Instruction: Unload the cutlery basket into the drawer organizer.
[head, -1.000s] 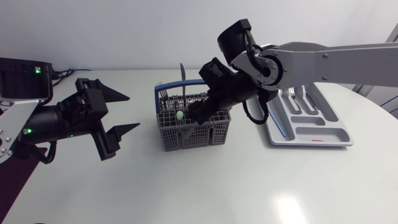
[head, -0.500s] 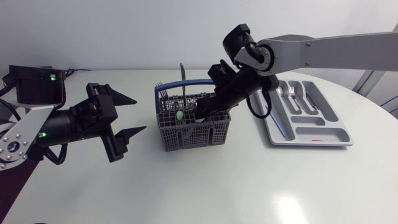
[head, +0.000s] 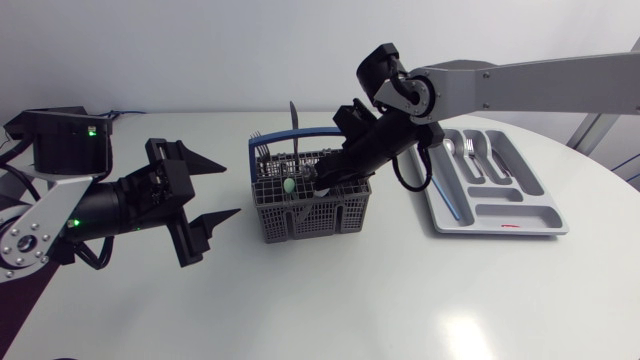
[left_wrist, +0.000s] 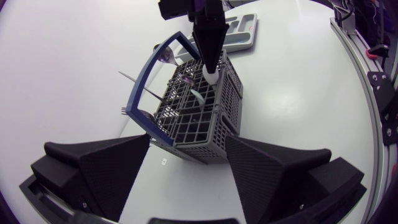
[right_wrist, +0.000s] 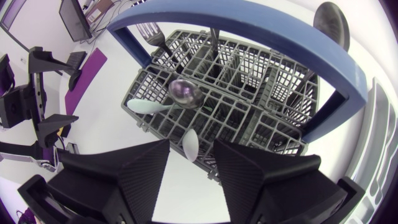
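White utensil (right_wrist: 191, 142) inside spread right tool (right_wrist: 191, 150), unseen overhead; left tool (head: 230, 188) spread beside basket (head: 320, 216).

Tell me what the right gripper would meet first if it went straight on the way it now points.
The right gripper would most likely meet the pale utensil end between its open fingers, then the cutlery basket grid under it; exact depth is unclear.
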